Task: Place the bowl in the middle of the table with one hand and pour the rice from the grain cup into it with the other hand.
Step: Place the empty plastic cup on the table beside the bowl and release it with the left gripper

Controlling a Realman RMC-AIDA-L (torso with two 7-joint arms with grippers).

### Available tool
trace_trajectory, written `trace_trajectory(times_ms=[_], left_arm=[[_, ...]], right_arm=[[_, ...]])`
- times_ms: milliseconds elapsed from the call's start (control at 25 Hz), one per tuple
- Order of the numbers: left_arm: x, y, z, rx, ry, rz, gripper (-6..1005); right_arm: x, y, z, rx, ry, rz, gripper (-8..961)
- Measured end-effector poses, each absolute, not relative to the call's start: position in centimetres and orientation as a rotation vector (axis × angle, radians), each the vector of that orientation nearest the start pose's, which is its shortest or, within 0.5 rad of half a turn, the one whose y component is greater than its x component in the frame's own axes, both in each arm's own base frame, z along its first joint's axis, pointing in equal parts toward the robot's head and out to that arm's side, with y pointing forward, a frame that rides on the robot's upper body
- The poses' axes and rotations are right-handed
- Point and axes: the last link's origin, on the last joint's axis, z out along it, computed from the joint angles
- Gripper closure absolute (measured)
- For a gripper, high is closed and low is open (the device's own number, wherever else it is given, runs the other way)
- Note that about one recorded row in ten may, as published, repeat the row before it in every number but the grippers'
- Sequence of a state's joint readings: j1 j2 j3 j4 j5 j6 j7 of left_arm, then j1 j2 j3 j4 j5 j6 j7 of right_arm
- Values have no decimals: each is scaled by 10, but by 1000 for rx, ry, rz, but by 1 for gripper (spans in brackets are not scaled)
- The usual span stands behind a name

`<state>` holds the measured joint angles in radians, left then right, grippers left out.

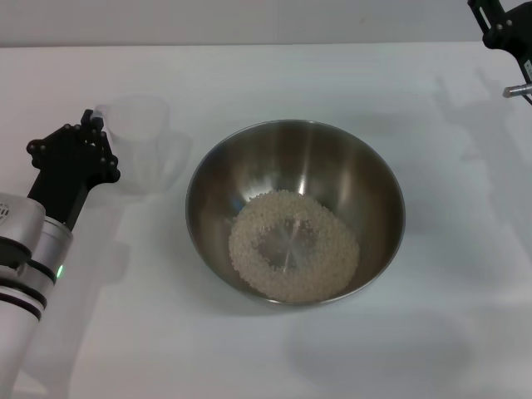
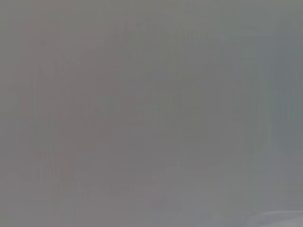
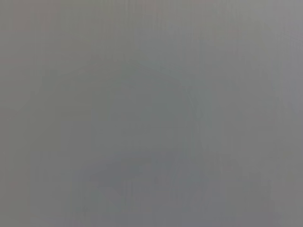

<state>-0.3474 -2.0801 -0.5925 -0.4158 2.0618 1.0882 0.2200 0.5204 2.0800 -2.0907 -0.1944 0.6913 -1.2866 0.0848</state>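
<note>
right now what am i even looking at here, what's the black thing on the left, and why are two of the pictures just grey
This is a two-armed robot seen from a camera on its own head, looking down at a white table. The black thing is its left gripper, the claw at the end of its silver arm, sitting right by a clear plastic grain cup that stands upright and looks empty. Whether it grips the cup cannot be told. In the middle sits a steel bowl with rice spread in its bottom. The right gripper is off at the far right corner. The two grey pictures come from cameras on the wrists, and they show nothing readable.
</note>
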Motion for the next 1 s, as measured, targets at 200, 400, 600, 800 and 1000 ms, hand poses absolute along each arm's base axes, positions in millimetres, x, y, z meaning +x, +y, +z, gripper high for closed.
trace_trajectory(times_ms=[200, 400, 600, 800, 1000], left_arm=[[-303, 309, -65, -1721, -473, -549, 970], [-307, 311, -66, -1716, -513, -527, 969], [-308, 310, -67, -1715, -521, -528, 969], [-307, 311, -68, -1723, -519, -525, 968], [-307, 311, -68, -1725, -522, -524, 884]], right_arm=[[278, 362, 6, -1539, 314, 848, 258], [278, 361, 7, -1539, 315, 848, 258], [278, 361, 7, -1539, 315, 848, 258], [278, 361, 7, -1540, 313, 847, 259], [278, 362, 7, -1541, 309, 845, 259]])
